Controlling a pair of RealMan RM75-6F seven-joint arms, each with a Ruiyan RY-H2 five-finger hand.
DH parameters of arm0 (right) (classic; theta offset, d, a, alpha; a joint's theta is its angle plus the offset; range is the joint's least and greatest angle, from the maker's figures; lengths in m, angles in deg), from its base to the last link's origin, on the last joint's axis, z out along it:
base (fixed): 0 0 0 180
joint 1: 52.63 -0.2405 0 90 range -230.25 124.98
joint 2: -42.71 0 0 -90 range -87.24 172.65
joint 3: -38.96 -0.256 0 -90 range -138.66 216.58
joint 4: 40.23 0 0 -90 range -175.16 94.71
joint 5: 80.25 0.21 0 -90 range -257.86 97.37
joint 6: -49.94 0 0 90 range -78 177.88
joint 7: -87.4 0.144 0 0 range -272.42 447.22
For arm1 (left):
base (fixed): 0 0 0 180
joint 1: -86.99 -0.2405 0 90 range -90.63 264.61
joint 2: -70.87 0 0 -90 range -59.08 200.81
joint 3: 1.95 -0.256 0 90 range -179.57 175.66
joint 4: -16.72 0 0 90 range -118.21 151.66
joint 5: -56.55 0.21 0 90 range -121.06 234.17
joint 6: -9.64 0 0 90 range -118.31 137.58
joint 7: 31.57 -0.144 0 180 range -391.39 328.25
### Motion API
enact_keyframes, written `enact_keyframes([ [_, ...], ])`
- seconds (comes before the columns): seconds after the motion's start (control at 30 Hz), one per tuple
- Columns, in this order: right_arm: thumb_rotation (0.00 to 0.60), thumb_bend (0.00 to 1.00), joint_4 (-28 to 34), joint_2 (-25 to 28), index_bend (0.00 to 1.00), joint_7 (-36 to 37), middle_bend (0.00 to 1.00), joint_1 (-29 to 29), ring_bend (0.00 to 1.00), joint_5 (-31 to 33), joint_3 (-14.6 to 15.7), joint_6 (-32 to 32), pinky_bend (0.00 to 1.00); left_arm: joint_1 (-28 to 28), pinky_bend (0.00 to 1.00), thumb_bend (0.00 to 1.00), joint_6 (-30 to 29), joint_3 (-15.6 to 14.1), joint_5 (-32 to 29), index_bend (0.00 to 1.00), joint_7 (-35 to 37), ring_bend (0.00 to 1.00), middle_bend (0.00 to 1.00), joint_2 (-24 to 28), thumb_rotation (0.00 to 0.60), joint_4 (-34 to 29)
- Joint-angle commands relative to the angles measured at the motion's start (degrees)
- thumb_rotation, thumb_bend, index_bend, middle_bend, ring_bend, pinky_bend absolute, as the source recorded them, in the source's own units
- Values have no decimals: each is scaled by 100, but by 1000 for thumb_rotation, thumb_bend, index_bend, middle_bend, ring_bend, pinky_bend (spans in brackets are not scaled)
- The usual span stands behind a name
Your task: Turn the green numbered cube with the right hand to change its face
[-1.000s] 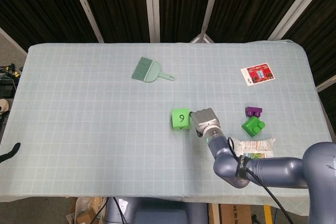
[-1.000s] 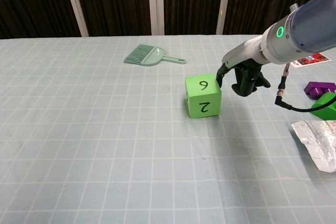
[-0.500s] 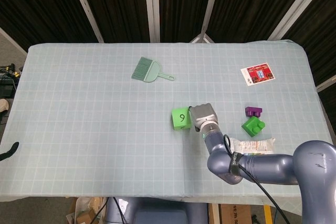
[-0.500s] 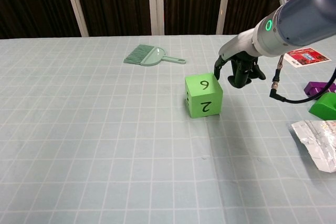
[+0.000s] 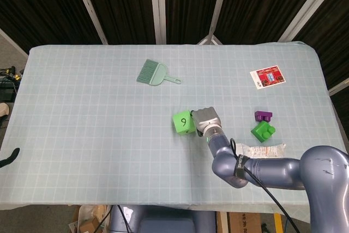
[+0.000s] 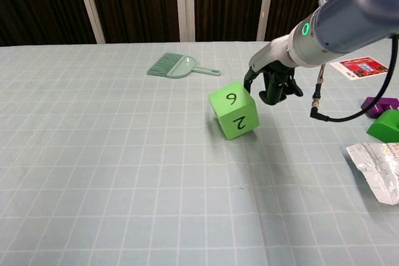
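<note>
The green numbered cube (image 5: 184, 122) (image 6: 234, 111) stands tipped to the left on the cloth near the table's middle, its right side lifted. It shows a 6 or 9 on top and a 2 on the face toward me. My right hand (image 5: 206, 119) (image 6: 269, 82) is right beside it on its right, with its dark fingers (image 6: 249, 79) pointing down and touching the cube's upper right edge. It grips nothing. A dark sliver that looks like my left hand (image 5: 10, 157) shows over the table's left edge; how its fingers lie is hidden.
A green hand brush (image 5: 155, 73) (image 6: 176, 66) lies behind the cube. To the right are a purple block (image 5: 263, 116), a green block (image 5: 263, 131), a crumpled wrapper (image 5: 263, 151) (image 6: 377, 166) and a red card (image 5: 268, 76).
My right hand has moved left against the cube. The cube has shifted left and tipped up from lying flat, rising on its right side.
</note>
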Motion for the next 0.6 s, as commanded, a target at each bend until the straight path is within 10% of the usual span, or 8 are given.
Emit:
enact_keyframes([
  [0.03, 600, 746, -184, -115, 196, 51, 825, -46, 778, -28, -8, -18, 644, 0, 57, 336, -2, 2, -2, 109, -3, 0, 5, -2, 600, 4],
  [0.6, 600, 747, -689, -312, 208, 147, 825, -147, 779, -27, 19, -768, 644, 44, 57, 335, 60, 26, -89, 109, -177, 0, 4, -73, 600, 23],
])
